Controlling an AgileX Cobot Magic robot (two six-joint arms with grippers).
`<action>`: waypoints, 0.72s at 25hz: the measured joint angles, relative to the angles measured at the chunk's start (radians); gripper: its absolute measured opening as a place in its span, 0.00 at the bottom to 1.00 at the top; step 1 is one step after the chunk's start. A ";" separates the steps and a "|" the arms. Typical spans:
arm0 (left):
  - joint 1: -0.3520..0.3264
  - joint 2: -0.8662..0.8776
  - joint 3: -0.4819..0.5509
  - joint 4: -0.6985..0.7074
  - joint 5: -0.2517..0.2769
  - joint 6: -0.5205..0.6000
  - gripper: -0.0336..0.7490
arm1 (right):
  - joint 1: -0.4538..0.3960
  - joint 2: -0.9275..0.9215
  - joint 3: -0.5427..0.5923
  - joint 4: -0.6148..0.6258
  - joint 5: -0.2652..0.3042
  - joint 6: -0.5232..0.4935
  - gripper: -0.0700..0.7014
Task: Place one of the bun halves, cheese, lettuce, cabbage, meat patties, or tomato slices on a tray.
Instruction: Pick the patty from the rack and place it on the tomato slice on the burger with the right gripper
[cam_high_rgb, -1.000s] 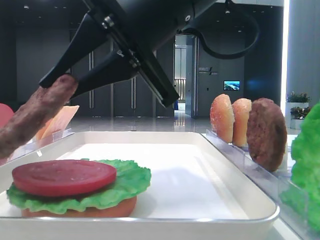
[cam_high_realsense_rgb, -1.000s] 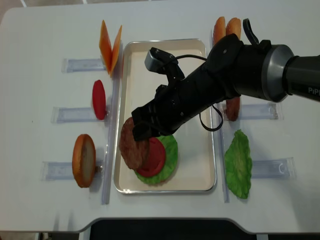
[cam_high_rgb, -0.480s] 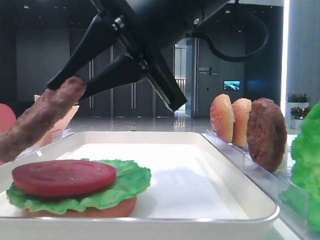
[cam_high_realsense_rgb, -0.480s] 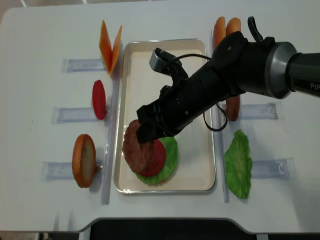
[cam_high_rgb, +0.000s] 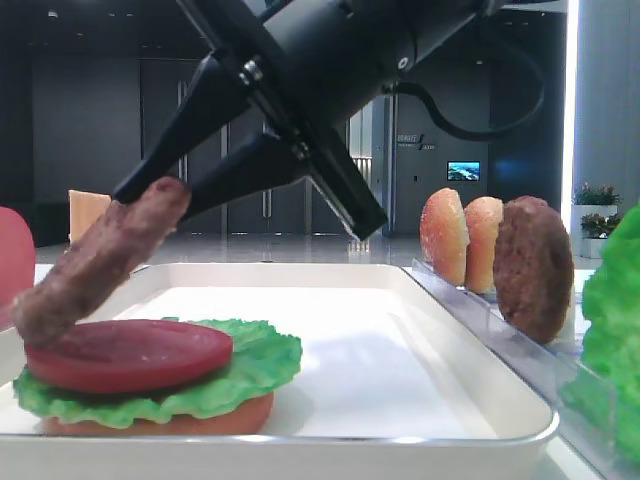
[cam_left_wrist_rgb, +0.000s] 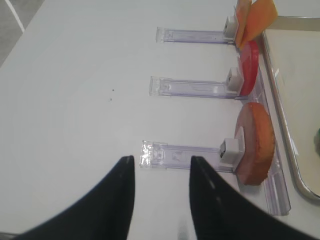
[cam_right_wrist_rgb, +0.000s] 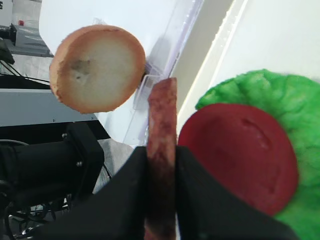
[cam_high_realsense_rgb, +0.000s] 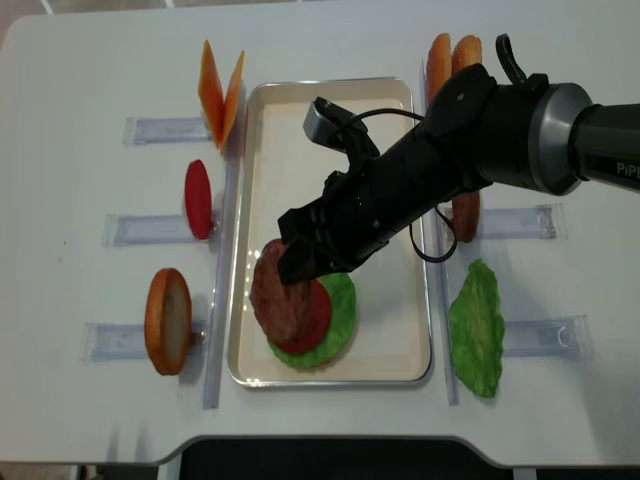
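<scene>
A: Where is the patty, measured from the tray (cam_high_realsense_rgb: 400, 330)?

B: The right gripper (cam_high_realsense_rgb: 298, 258) is clamped on a meat patty (cam_high_realsense_rgb: 277, 297) and holds it tilted over the tray's near-left part. In the low side view its lower edge sits at the left rim of the tomato slice (cam_high_rgb: 127, 353) — whether it touches, I cannot tell. In the right wrist view the patty (cam_right_wrist_rgb: 161, 150) is seen edge-on, pinched between the two black fingers (cam_right_wrist_rgb: 135, 195).

A: And under it?

B: A stack in that same part of the tray: a flat bun base (cam_high_rgb: 160, 418) at the bottom, lettuce (cam_high_rgb: 240, 375) on it, the tomato slice on top.

A: The left gripper?

B: Its wrist view shows the left gripper (cam_left_wrist_rgb: 160, 197) above bare table, left of the tray, holding nothing — and it is partly open, with both fingertips in frame.

A: What stands around the tray?

B: To its left, in clear racks (cam_high_realsense_rgb: 160, 229): two cheese slices (cam_high_realsense_rgb: 220, 92) by the far corner, a red tomato slice (cam_high_realsense_rgb: 198, 198) on edge near the middle, a bun half (cam_high_realsense_rgb: 167, 320) by the near corner. To its right: two bun halves (cam_high_realsense_rgb: 450, 55) at the far end, the second meat patty (cam_high_rgb: 534, 268) upright just in front of them, and a lettuce leaf (cam_high_realsense_rgb: 476, 327) towards the near end.
</scene>
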 joint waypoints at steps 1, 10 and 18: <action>0.000 0.000 0.000 0.000 0.000 0.000 0.41 | -0.001 0.002 0.006 -0.001 -0.001 0.000 0.24; 0.000 0.000 0.000 0.000 0.000 0.000 0.41 | -0.017 0.014 0.013 -0.012 0.005 0.000 0.24; 0.000 0.000 0.000 0.000 0.000 0.000 0.41 | -0.019 0.014 0.013 -0.029 0.005 0.000 0.23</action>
